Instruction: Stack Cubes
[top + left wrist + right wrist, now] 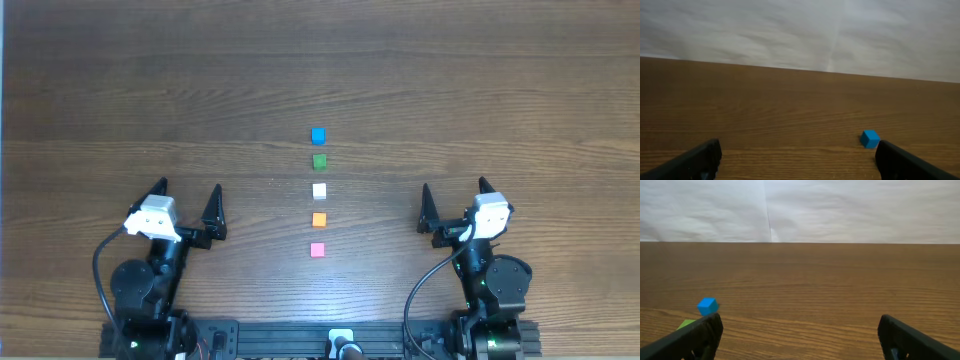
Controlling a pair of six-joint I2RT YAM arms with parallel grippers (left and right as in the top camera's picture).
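Not yet begun, with left gripper [188, 185] and right gripper [453, 184] gaping empty beside the centre-frame cubes [318, 191]; next, probably grasping the pink cube [317, 250].

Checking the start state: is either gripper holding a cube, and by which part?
Nothing is held: the left gripper and right gripper are open, clear of the row of cubes.

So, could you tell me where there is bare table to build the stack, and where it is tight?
The table is bare between the left gripper and the row of cubes, between the row and the right gripper, and beyond the blue cube. Only the row is crowded, with narrow gaps between the green cube, white cube, orange cube and pink cube.
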